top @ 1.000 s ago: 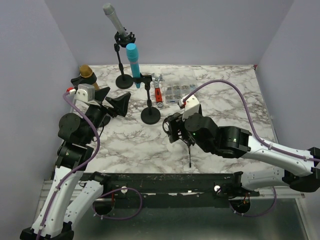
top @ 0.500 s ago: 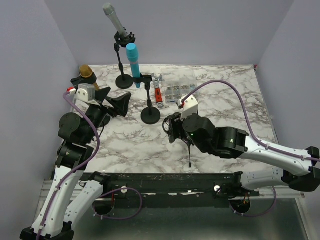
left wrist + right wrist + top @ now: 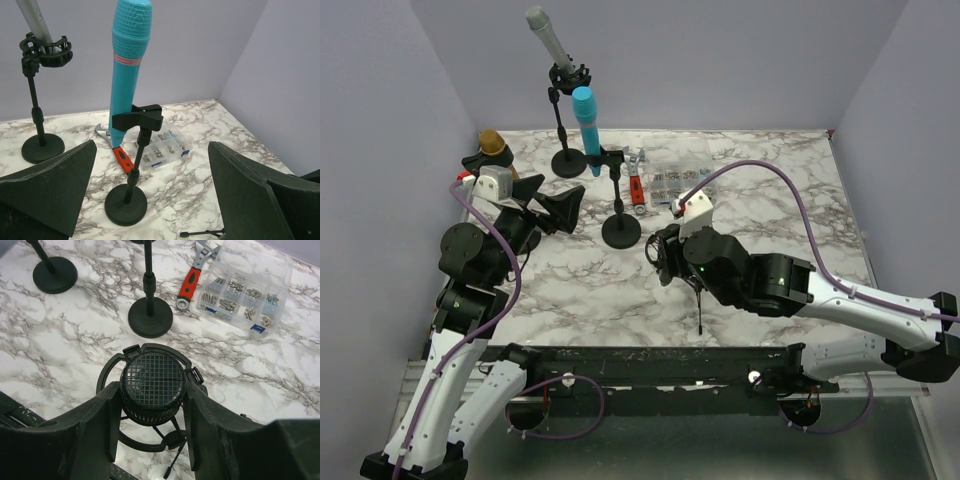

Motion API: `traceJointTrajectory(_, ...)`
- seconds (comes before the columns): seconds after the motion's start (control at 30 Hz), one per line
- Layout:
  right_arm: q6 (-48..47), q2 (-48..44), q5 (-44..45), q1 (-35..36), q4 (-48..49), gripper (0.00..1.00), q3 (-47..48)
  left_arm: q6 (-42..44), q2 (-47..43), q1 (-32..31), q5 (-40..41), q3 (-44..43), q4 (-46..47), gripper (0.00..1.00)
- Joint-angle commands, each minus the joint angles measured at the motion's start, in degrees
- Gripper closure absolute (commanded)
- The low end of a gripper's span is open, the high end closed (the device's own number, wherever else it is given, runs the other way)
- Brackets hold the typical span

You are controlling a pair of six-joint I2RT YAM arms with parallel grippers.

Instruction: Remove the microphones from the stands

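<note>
Pinching the black microphone (image 3: 151, 382) by its mesh head with the right gripper (image 3: 152, 390), seated in the ring mount (image 3: 107, 376) of the tripod stand (image 3: 175, 460) near the table's front edge, with the left gripper (image 3: 150, 187) wide open on nothing. Could slip off the round mesh, or drag the light stand up and tip it with nothing bracing its legs.

My top camera sits high beyond the near edge of the surface (image 3: 760, 215), looking down over all of it. Left wrist looks low and level toward the back wall (image 3: 200, 50). Right wrist looks steeply down, close over the black microphone (image 3: 152, 385). All three share the wrench (image 3: 636, 188) and parts box (image 3: 670, 180).
</note>
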State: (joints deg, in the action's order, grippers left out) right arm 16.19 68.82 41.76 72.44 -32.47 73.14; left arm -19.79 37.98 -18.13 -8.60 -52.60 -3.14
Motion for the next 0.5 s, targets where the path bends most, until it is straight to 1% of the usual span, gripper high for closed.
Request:
traceJointTrajectory(0.0, -1.6, 0.7, 3.0, 0.4, -0.1, 0.71, 3.8, -0.8, 0.3, -0.3, -1.7, -1.0, -0.6, 0.04)
traceJointTrajectory(0.27, -4.2, -0.1, 3.5, 0.4, 0.2, 0.79, 8.3, -0.9, -0.1, -0.2, -1.9, -1.0, -0.6, 0.04)
traceJointTrajectory(0.47, -5.8, 0.0, 5.0, 0.4, -2.4, 0.86, 13.4, -0.9, 0.4, -0.2, -1.7, -0.8, -0.5, 0.04)
